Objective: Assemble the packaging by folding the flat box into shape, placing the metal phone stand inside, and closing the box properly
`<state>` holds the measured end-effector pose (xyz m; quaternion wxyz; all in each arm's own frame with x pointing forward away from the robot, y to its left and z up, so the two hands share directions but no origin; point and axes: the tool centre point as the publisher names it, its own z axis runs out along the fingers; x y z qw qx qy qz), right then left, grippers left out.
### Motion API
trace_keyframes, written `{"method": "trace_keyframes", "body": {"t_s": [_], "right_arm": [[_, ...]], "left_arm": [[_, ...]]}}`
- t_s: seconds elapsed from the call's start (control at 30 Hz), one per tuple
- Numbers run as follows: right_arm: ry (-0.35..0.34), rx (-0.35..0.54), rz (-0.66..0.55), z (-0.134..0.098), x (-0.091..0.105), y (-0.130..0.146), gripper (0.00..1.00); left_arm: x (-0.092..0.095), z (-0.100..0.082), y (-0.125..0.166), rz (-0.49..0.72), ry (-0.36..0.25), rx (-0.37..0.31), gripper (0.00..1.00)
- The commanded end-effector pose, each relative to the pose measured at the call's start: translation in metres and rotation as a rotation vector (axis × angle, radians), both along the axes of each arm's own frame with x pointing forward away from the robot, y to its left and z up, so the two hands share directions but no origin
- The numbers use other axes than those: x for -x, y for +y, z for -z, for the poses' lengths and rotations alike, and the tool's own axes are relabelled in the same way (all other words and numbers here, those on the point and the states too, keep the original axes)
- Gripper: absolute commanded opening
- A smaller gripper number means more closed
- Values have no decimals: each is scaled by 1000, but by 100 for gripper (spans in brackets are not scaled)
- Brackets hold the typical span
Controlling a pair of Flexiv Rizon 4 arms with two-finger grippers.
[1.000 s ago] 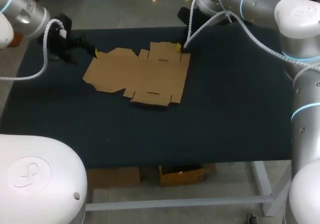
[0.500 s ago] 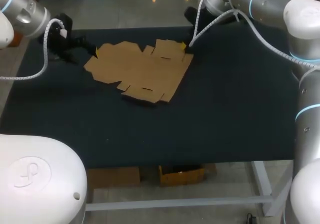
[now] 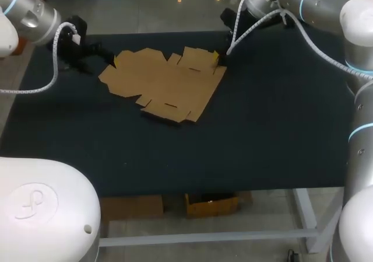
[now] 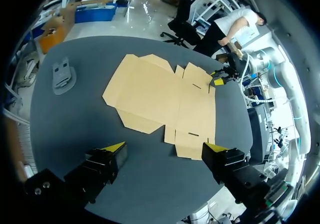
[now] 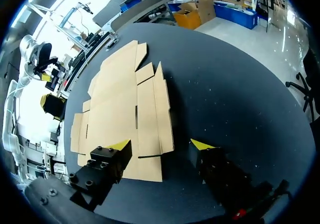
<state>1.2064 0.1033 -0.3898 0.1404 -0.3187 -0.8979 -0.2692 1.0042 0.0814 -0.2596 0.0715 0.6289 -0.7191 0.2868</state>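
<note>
The dark bench (image 3: 262,151) had a bare stretch on its near side. Beyond that, toward 11 o'clock from its middle, the flat box (image 3: 166,81) lay unfolded, a brown cardboard cut-out with its flaps spread out and a dark shadow along its nearest edge.

At the box's 10 o'clock corner the left pincer (image 3: 109,60) hung well above the bench from the left arm. In the left wrist view this pincer (image 4: 164,147) was spread wide, with nothing between its fingers. The box (image 4: 165,99) lay just ahead of it. The metal phone stand (image 4: 63,74), grey, rested on the bench (image 4: 90,129) ahead of the left pincer and off to one side, well apart from the box and not inside anything.

At the box's 2 o'clock corner, farthest back, the right pincer (image 3: 218,58) sat at the cardboard's edge. In the right wrist view this pincer (image 5: 161,144) was also spread. One finger (image 5: 107,161) was over the end flap of the box (image 5: 120,104) and the other over bare bench (image 5: 240,94), so it pinched nothing. Whether that finger touched the flap could not be told.
</note>
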Motion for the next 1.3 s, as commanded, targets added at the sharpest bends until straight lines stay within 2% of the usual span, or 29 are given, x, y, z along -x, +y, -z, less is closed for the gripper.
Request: {"method": "trace_keyframes", "body": {"t_s": [0.03,0.13,0.3,0.43,0.47,0.53,0.6,0.7,0.77,0.83,1.3], "right_arm": [[173,-129,-116,3,-17,8,89],[180,-122,-116,6,-23,11,87],[189,-123,-121,9,-30,18,73],[194,-129,-124,8,-34,23,57],[194,-131,-126,8,-35,24,50],[195,-132,-129,8,-35,26,47],[197,-133,-129,9,-35,26,39],[205,-149,-126,10,-32,24,24],[206,-156,-124,9,-29,22,9],[205,-164,-121,8,-26,19,0],[207,-232,-109,-4,3,3,0]], "left_arm": [[1,-3,0,-4,3,-8,100],[3,-3,1,-11,4,-11,100],[5,-3,3,-24,8,-16,100],[6,-2,3,-31,10,-17,100],[6,-2,3,-32,11,-18,100],[6,-1,3,-34,13,-19,100],[7,-1,2,-36,14,-20,100],[7,0,3,-40,15,-21,100],[7,1,3,-41,16,-20,100],[7,1,3,-41,17,-18,100],[9,1,-1,-29,7,-5,100]]}}
